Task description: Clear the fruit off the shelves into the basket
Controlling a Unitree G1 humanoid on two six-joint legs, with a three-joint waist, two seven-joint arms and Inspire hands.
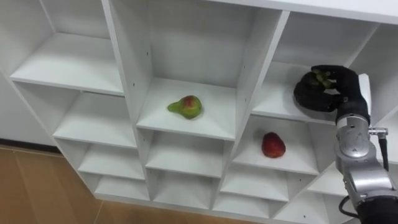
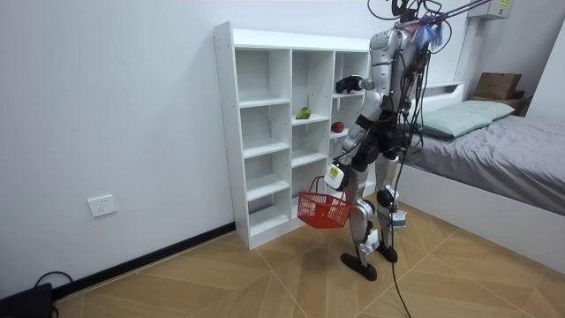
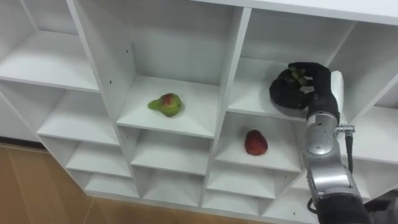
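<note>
Pear (image 1: 185, 107): in the left eye view it lies on a shelf in the middle column of the white shelf unit (image 1: 255, 68). A red fruit (image 1: 273, 145) sits one column to the right, on a lower shelf. The right hand (image 1: 329, 90) is inside the compartment above the red fruit, with its fingers curled round a dark fruit with a green leafy top.

Right eye view: same layout. The pear and the red fruit are well apart from the hand.

Room view: the robot stands upright facing the shelf unit, right arm raised to the upper compartment. The left hand (image 2: 338, 170) hangs low with a red basket (image 2: 324, 210) just below it. The hand is closed on the basket's handle.
</note>
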